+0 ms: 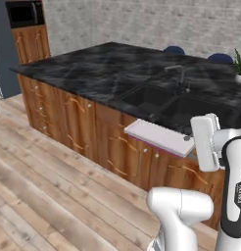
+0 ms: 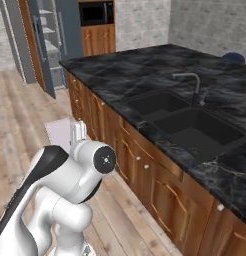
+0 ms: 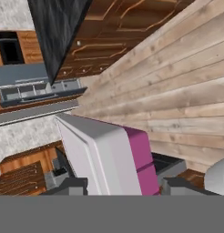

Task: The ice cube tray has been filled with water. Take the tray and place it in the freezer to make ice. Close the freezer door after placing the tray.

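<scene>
Pale pinkish-white on top and magenta along its edge, the thin flat ice cube tray (image 3: 109, 157) sits clamped between my two dark finger tips, my gripper (image 3: 119, 184) closed on its near end, the slab jutting out in front of my hand. Seen from my left base camera, the ice cube tray (image 1: 159, 136) is off the black marble counter (image 1: 98, 71) and hangs in the air just in front of the brown wooden cabinet fronts (image 1: 83, 125), beside the dark double sink (image 1: 166, 103). So the pickup is done, by my reckoning. Far across the plank floor, the tall slate-grey freezer (image 2: 55, 45) stands with its freezer door (image 2: 41, 47) swung open, grey shelves showing. Left to do: carry the tray over, set it inside, and shut the door.
</scene>
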### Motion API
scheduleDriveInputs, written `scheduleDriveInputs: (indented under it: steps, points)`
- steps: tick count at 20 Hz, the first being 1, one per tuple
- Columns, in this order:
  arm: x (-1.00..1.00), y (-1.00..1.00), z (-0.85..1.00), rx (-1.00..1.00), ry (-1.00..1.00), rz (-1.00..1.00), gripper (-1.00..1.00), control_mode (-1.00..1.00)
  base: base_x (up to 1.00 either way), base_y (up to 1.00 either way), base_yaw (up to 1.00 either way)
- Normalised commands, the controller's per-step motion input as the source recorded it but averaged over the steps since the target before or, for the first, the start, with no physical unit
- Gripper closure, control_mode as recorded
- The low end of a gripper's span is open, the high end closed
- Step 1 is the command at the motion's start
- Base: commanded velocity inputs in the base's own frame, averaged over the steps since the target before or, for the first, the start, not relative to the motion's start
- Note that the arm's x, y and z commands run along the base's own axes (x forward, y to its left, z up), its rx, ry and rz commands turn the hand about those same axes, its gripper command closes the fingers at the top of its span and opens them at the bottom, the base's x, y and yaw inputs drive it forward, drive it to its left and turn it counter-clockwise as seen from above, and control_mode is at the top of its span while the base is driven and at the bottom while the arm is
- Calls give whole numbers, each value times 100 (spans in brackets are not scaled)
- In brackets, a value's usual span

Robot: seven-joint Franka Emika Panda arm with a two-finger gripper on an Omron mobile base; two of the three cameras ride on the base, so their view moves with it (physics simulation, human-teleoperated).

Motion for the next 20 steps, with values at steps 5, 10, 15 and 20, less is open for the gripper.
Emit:
scheduleDriveInputs:
  steps: [5,10,15,20]
  points:
    - [0,0,0,0,0,0,100,100,35,24,62]
    - [0,0,0,0,0,0,100,100,80,2,38]
    - [0,0,0,0,0,0,100,100,100,0,22]
    - [0,0,0,0,0,0,100,100,100,0,6]
